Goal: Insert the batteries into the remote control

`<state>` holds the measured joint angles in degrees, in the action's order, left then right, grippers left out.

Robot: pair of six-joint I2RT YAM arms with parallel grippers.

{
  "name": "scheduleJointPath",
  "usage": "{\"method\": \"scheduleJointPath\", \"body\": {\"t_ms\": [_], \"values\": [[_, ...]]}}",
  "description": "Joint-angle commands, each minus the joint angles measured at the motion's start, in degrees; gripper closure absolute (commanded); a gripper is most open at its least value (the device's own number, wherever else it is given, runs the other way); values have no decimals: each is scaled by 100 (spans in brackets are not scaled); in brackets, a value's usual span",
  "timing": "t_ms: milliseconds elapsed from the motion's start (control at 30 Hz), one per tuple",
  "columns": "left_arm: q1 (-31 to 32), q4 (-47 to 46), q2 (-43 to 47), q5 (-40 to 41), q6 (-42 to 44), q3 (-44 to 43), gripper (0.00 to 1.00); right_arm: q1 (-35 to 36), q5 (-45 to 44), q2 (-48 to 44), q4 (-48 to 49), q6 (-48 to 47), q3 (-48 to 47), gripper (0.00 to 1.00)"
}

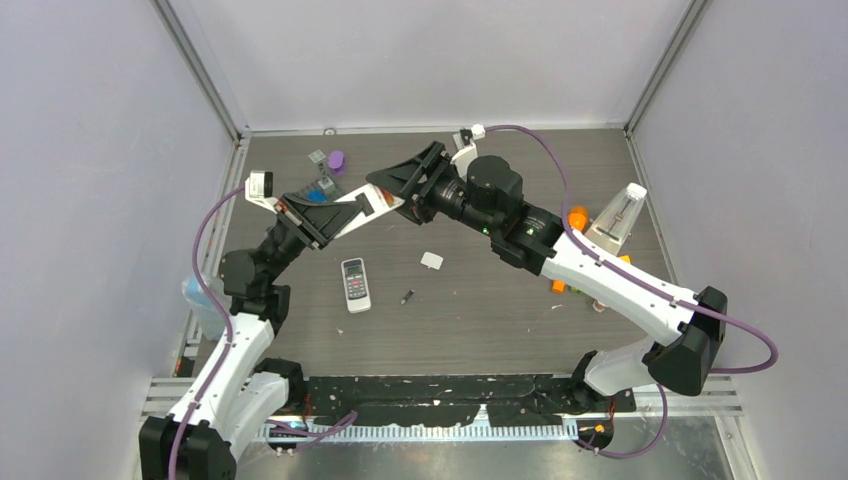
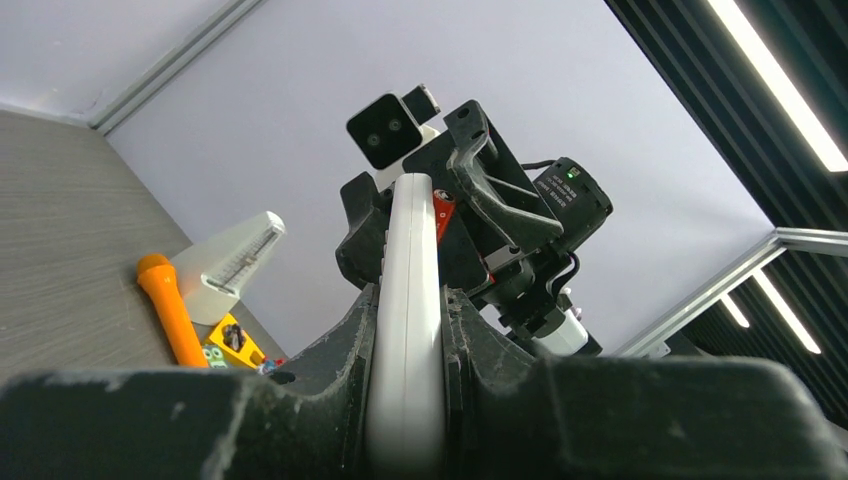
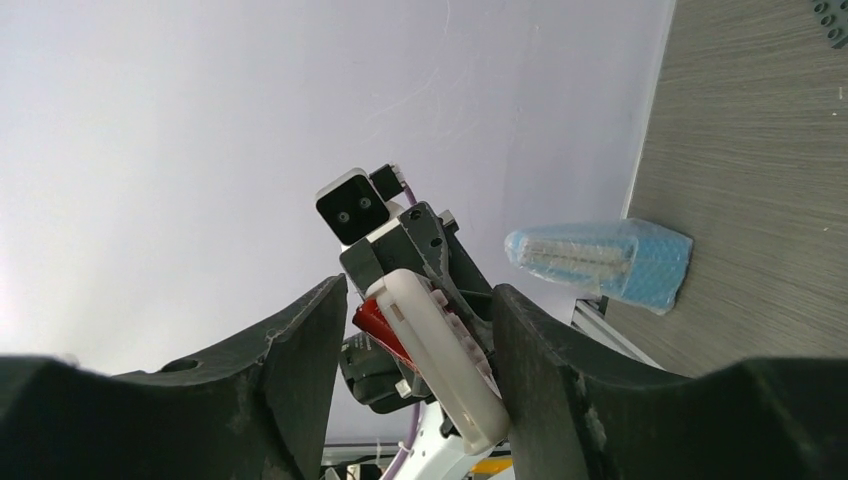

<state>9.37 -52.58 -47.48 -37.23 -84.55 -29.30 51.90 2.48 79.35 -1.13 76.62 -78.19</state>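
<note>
My left gripper [image 1: 335,215] is raised above the table and shut on a white remote control [image 1: 358,210], held edge-on between its fingers [image 2: 410,330]. A red-orange battery [image 2: 443,215] sticks out beside the remote's far end [image 3: 378,325]. My right gripper [image 1: 397,188] faces the left one, open, with its jaws on either side of that far end [image 3: 420,300]. One jaw is close against the button side and the other stands off the battery side. A tiny dark cylinder [image 1: 407,297], possibly a battery, lies on the table.
A second remote [image 1: 355,284] and a small white cover [image 1: 432,260] lie mid-table. An orange flashlight [image 1: 577,217] and a white metronome [image 1: 618,218] stand at the right. Small blue [image 1: 318,194] and purple [image 1: 336,160] items sit at the back left, a blue-wrapped pack [image 3: 600,262] at the left edge.
</note>
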Motion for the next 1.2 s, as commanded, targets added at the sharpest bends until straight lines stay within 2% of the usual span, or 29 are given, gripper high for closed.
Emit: {"method": "scheduleJointPath", "body": {"t_ms": [0, 100, 167, 300, 533, 567, 667, 733, 800, 900, 1067, 1167], "values": [[31, -454, 114, 14, 258, 41, 100, -47, 103, -251, 487, 228, -38, 42], [31, -479, 105, 30, 271, 39, 100, -62, 173, -222, 501, 241, -64, 47], [30, -490, 102, 77, 272, 42, 100, -62, 235, -190, 541, 258, -35, 56], [30, -475, 83, 201, 98, 62, 100, -65, 261, -181, 596, 266, 3, 63], [30, -357, 73, 296, -243, 11, 100, -63, 259, -172, 753, 149, 51, 67], [34, -353, 74, 294, -282, -4, 100, -61, 256, -173, 774, 119, 52, 63], [36, -342, 75, 293, -336, -16, 100, -100, 202, -201, 804, 40, 86, 26], [35, -331, 66, 301, -342, -13, 100, -115, 100, -280, 966, 2, 209, 16], [37, -326, 62, 323, -349, 13, 100, -146, 45, -366, 1052, -51, 269, 15], [31, -322, 44, 345, -351, 20, 100, -199, 32, -455, 947, -205, 285, 20], [31, -304, 4, 358, -364, -4, 100, -213, 54, -536, 800, -455, 288, 44], [36, -306, -11, 327, -361, -38, 100, -211, 288, -395, 681, -695, 81, 46]]}}
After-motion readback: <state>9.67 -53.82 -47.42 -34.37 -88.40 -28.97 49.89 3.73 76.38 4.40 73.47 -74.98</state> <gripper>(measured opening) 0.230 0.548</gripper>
